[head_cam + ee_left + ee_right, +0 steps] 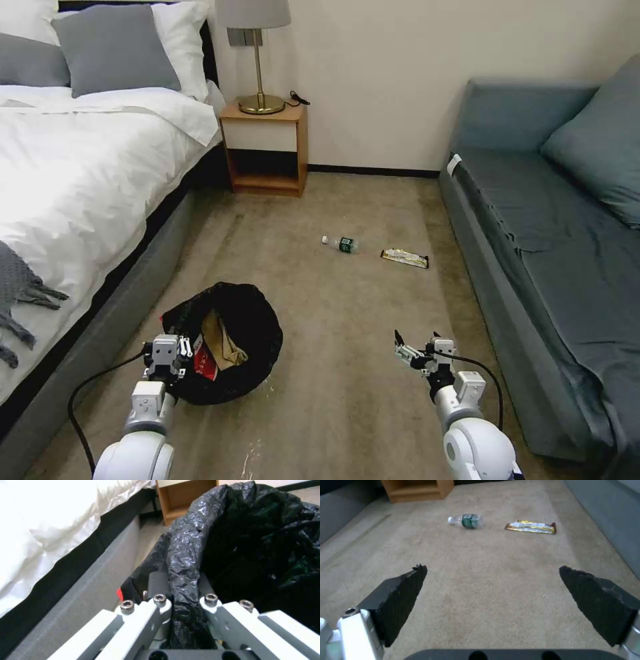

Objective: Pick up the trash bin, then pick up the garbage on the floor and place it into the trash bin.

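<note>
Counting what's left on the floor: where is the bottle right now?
In the head view the bottle lies on its side on the carpet mid-room, just left of the wrapper, beyond the trash bin and ahead of the open right gripper.

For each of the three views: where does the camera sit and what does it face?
Head: high, facing forward and down at carpet; left gripper holds bin, right gripper open.
Left wrist: behind its fingers, which pinch the bin's liner.
Right wrist: between open fingers, facing bottle and wrapper.
Shared: head and right wrist show bottle and wrapper.
</note>
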